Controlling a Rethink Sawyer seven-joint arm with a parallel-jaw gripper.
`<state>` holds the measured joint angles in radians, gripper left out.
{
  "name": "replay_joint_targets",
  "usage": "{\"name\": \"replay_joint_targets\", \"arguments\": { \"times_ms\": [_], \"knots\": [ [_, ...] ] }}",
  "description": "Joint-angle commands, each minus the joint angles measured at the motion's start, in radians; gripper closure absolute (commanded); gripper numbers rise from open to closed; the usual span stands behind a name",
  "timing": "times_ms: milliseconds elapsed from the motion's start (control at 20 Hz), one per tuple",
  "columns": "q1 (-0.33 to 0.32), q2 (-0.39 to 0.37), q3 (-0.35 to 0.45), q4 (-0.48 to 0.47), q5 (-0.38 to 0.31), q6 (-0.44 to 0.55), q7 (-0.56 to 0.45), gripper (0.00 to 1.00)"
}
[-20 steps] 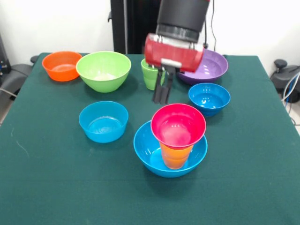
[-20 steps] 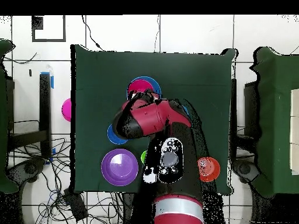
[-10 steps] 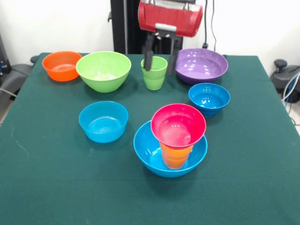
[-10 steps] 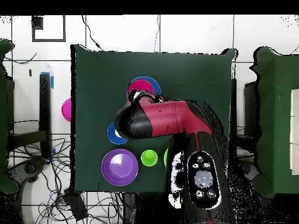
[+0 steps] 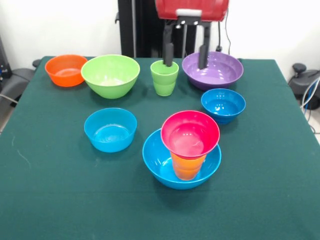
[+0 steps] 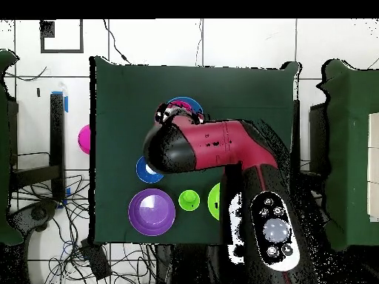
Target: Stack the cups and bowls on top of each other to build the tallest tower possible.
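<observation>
Green-clothed table (image 5: 60, 200) before a white wall (image 5: 60, 25) — pale tiled floor (image 6: 244, 41) around it.

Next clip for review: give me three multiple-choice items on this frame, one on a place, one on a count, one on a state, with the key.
1. Where does the orange-yellow cup stand?
A. Inside the large blue bowl
B. Beside the purple bowl
C. In the lime green bowl

2. How many small blue bowls stand alone on the table?
A. One
B. Two
C. Four

3. How is the gripper?
A. Shut on the light green cup
B. Open, holding nothing
C. Shut on the small orange bowl

Key: 1 A, the cup rises from the large blue bowl with the pink-red bowl on top. 2 B, one is left of the tower in the front view, one is right. 3 B, the jaws hang wide apart above the pink-red bowl, with nothing between them.
</observation>
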<state>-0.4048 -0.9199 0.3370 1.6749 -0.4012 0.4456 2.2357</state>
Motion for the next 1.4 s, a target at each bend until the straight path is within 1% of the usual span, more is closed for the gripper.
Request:
{"name": "replay_joint_targets", "arguments": {
  "times_ms": [50, 200, 300, 400, 550, 800, 900, 1150, 1300, 1400],
  "knots": [
    [-0.038, -0.01, 0.196, 0.129, 0.031, 0.183, -0.274, 0.0],
    [-0.057, 0.0, 0.216, 0.156, 0.023, 0.172, -0.25, 0.0],
    [-0.071, 0.001, 0.231, 0.173, 0.016, 0.178, -0.251, 0.0],
    [-0.086, 0.001, 0.239, 0.196, 0.025, 0.203, -0.251, 0.0],
    [-0.109, -0.014, 0.258, 0.218, 0.045, 0.276, -0.254, 0.0],
    [-0.132, -0.038, 0.277, 0.258, 0.051, 0.312, -0.23, 0.0],
    [-0.134, -0.061, 0.28, 0.275, 0.049, 0.311, -0.213, 0.0],
    [-0.123, -0.15, 0.267, 0.305, -0.012, 0.236, -0.176, 0.0],
    [-0.136, -0.166, 0.279, 0.319, -0.006, 0.234, -0.182, 0.0],
    [-0.142, -0.178, 0.285, 0.344, -0.016, 0.203, -0.181, 0.0]
  ]
}}
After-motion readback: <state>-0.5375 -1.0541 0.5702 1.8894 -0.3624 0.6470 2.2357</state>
